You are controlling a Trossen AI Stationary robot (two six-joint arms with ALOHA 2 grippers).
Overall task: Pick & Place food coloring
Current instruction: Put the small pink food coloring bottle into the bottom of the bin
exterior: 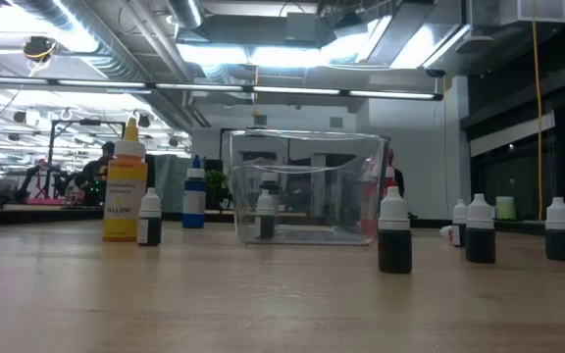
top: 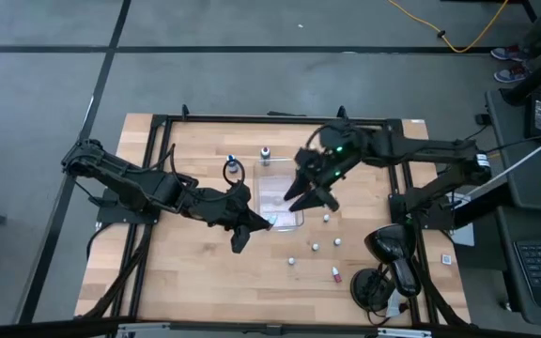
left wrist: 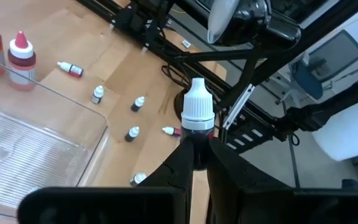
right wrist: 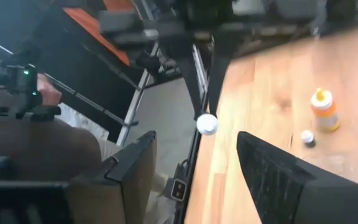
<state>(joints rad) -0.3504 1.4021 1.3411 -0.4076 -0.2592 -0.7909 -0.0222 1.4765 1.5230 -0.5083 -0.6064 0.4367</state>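
Observation:
My left gripper (top: 259, 223) hangs by the near left corner of the clear tray (top: 278, 192), shut on one small food coloring bottle (left wrist: 197, 112) with a dark body and a white cap. My right gripper (top: 310, 200) hovers over the tray's right side, open with nothing between its fingers. In its own view, my right gripper (right wrist: 196, 138) faces the held bottle's white cap (right wrist: 207, 123) farther off. Several loose small bottles (top: 315, 246) stand or lie on the wood to the right of and nearer than the tray. Neither gripper shows in the low view. My left gripper pinches the bottle's dark body (left wrist: 197, 135), below the cap, between its two fingertips (left wrist: 178, 155). The fingers come from the table's left, slanting a little down. The bottle points on past the fingertips, cap outward, lifted clear of the table and the tray.
A tall yellow bottle (exterior: 126, 181), a blue bottle (exterior: 194, 193) and a small dark one (exterior: 149, 218) stand by the tray's far left. Red-capped bottles (left wrist: 20, 56) stand beyond the tray wall. A black device with cables (top: 388, 268) lies at the near right corner.

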